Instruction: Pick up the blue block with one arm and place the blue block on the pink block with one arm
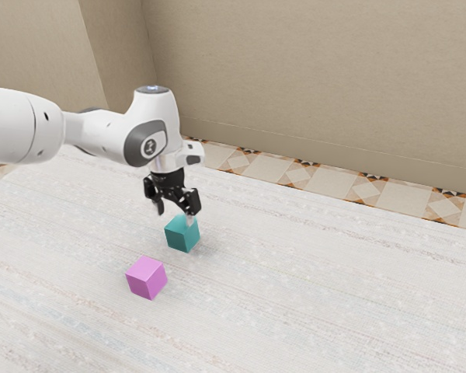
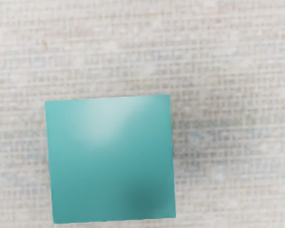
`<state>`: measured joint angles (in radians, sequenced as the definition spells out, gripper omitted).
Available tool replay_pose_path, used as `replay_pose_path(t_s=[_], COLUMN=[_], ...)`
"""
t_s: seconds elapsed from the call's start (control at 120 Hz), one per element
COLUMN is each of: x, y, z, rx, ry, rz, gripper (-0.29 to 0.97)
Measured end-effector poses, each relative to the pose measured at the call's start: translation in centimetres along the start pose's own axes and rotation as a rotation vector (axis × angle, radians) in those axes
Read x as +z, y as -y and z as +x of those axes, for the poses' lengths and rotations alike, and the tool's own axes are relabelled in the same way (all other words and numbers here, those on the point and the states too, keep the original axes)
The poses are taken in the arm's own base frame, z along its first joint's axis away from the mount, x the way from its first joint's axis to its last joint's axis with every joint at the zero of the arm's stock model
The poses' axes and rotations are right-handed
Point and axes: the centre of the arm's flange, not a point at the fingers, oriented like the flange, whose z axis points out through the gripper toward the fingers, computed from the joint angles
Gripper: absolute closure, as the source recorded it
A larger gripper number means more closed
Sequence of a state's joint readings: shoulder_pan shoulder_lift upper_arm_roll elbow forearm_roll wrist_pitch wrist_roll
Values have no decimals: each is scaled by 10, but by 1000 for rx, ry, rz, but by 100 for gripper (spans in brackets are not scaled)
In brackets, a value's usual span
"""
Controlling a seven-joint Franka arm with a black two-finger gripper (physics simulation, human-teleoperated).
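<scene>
Gripper [image 1: 176,208] hangs open over the blue block [image 1: 182,234], so I'd call this pre-grasp. Next it needs to drop and pinch; pink block [image 1: 147,277] sits at its 7 o'clock.

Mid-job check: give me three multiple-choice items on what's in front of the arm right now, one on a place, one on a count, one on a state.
1. In the exterior view, where does the pink block lie from the blue block?
A. Nearer the camera, toward the view's left
B. Stacked on top of it
C. Behind it, by the wall

2. How many blocks are on the table?
A. One
B. Two
C. Four

3. How do the jaws stand?
A. Shut on the pink block
B. Open, just above the blue block
C. Shut on the blue block, lifted high

Answers:
1 A: the pink block sits apart, lower left of the blue one.
2 B: one blue and one pink.
3 B: the exterior view shows them spread over the blue block's top, gripping nothing.
</scene>
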<state>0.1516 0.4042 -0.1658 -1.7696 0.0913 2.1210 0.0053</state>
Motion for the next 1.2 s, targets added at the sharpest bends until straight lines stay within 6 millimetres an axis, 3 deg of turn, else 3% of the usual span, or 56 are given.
replay_pose_path(t_s=[0.675, 1.2], x=[45, 70], y=[12, 18], z=[27, 31], rx=[0, -2], ry=[38, 66], rz=[1, -1], gripper=[0, 0])
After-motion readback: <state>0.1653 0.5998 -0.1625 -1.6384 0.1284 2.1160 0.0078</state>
